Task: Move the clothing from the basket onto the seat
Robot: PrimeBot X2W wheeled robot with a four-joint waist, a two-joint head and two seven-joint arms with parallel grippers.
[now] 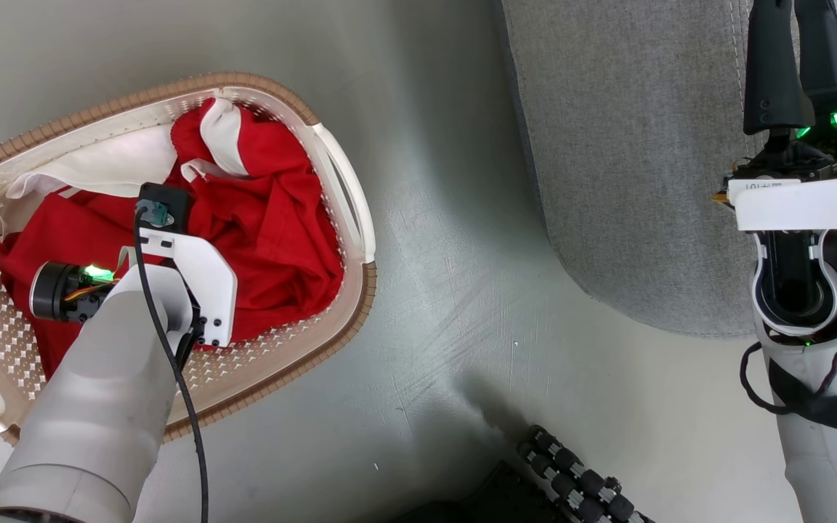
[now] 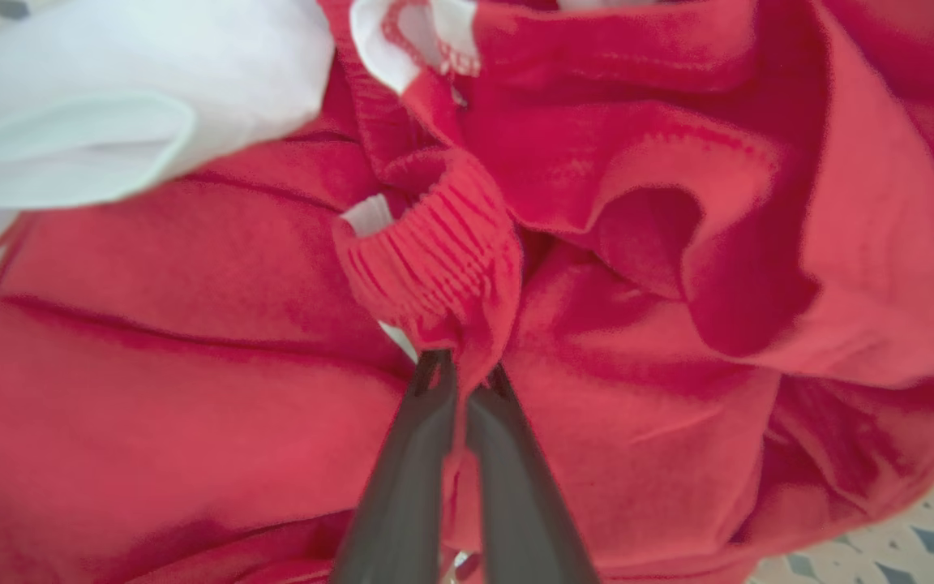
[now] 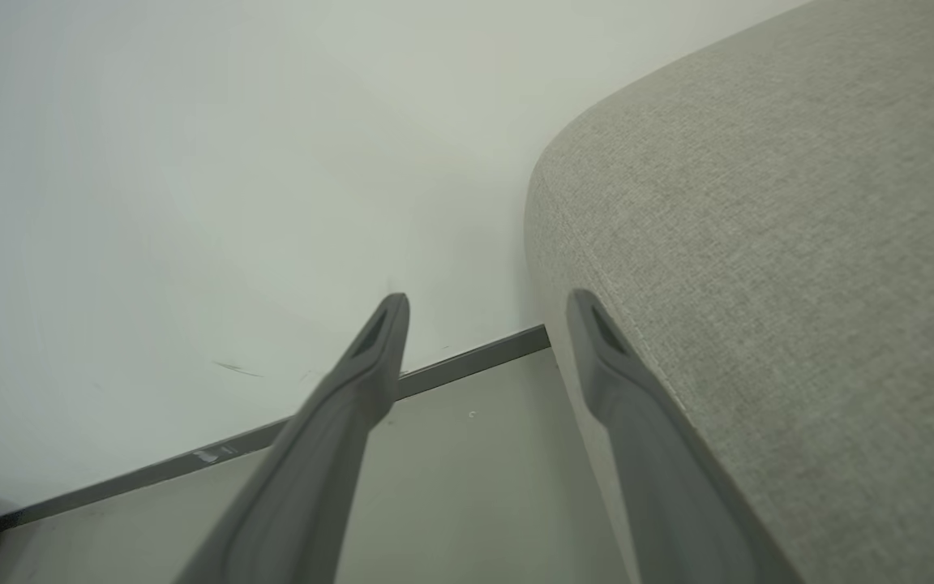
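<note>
The clothing (image 1: 266, 218) lies inside the basket (image 1: 352, 190), a heap of bright red fabric with many folds and with white collar parts at the far side. A larger white cloth (image 1: 113, 167) lies beside it, against the basket wall.

The left wrist view gives what the head view hides. There the left gripper (image 2: 467, 369) is pinched together on a fold of the clothing (image 2: 191, 405), just under a gathered elastic band (image 2: 434, 259), and red fabric sits between the two fingers. In the head view the pale left forearm (image 1: 99, 378) covers these fingers.

The basket is cream-white with small holes and a brown woven-look rim, and it stands on the grey floor (image 1: 447, 290).

The seat (image 1: 629, 181), of grey woven fabric with a rounded corner, is well apart from the basket. The right gripper (image 1: 796, 22) is over it with fingers spread and nothing between them. In its own view, the right gripper (image 3: 489, 304) points past the seat (image 3: 799, 284) to a pale wall (image 3: 191, 162) and a dark strip (image 3: 434, 373) at its foot.

The white bracket (image 1: 796, 203) on the right wrist carries small print, which I cannot read.
</note>
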